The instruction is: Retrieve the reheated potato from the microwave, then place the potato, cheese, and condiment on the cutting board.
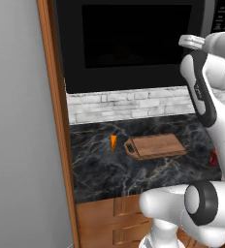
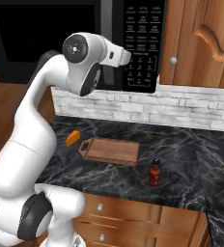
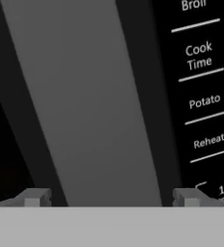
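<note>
step: opening the microwave (image 2: 85, 38) | pincer (image 3: 109, 198) spread wide astride its handle (image 3: 85, 106) | next: you clamp, then pull

Three cameras on one kitchen corner

Two base views look forward and down from behind the arm, left and right, sharing the counter (image 1: 100, 169), cutting board (image 1: 157, 146) and microwave (image 1: 134, 43); the hand view presses close on its handle (image 3: 85, 101).
</note>
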